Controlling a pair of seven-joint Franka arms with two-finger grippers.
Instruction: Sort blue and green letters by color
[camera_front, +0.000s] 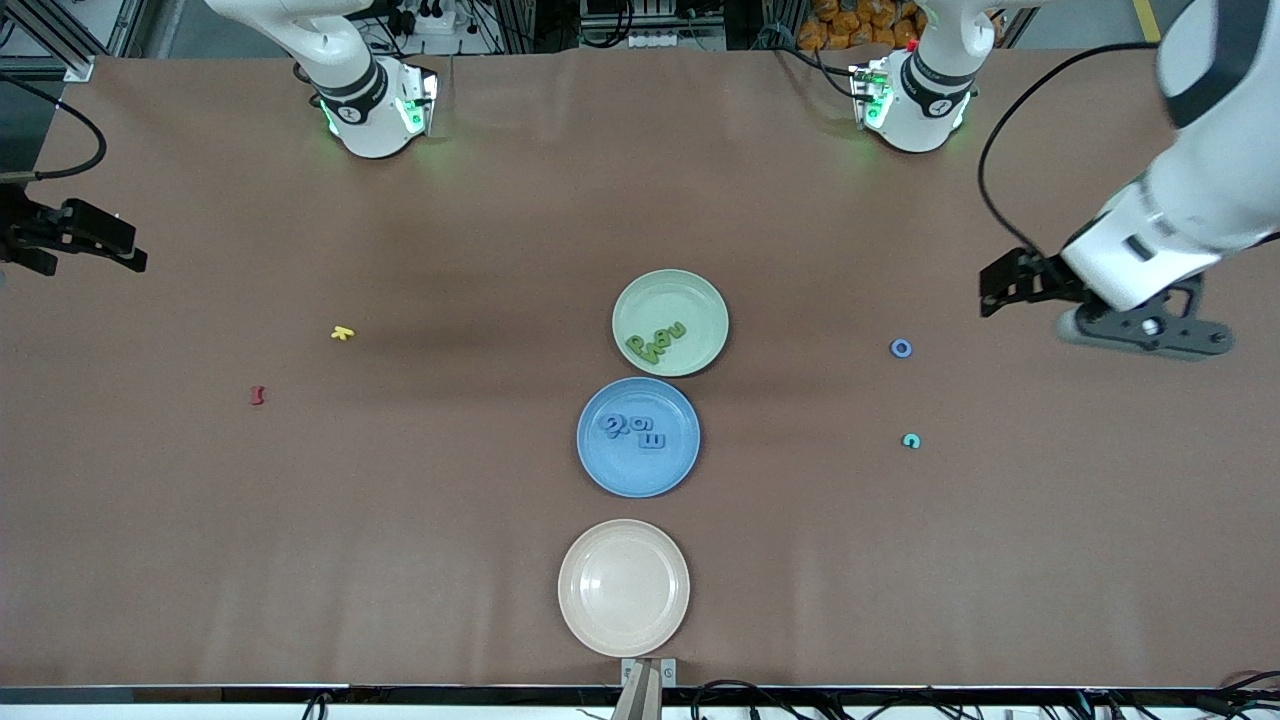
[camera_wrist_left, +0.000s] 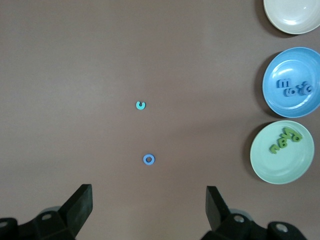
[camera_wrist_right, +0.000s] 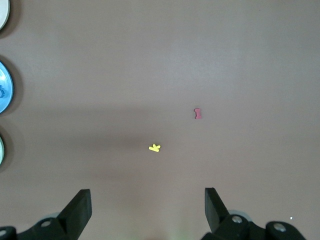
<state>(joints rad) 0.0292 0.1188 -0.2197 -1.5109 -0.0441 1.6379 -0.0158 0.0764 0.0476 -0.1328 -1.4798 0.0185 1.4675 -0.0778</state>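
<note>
A light green plate (camera_front: 665, 295) mid-table holds a cluster of green letters (camera_front: 655, 340). A blue plate (camera_front: 630, 475), nearer the front camera, holds three blue letters (camera_front: 632, 428). A blue O (camera_front: 901, 348) and a teal-green C (camera_front: 911, 440) lie loose on the table toward the left arm's end. In the left wrist view the O (camera_wrist_left: 148, 159) and the C (camera_wrist_left: 141, 105) show ahead of my open, empty left gripper (camera_wrist_left: 149, 192). That gripper (camera_front: 990, 287) hovers high above the table. My right gripper (camera_front: 125, 248) waits open and empty at the right arm's end of the table.
An empty cream plate (camera_front: 623, 587) sits nearest the front camera. A small yellow letter (camera_front: 342, 333) and a dark red letter (camera_front: 257, 395) lie toward the right arm's end. Both also show in the right wrist view, the yellow letter (camera_wrist_right: 155, 147) and the red letter (camera_wrist_right: 198, 114).
</note>
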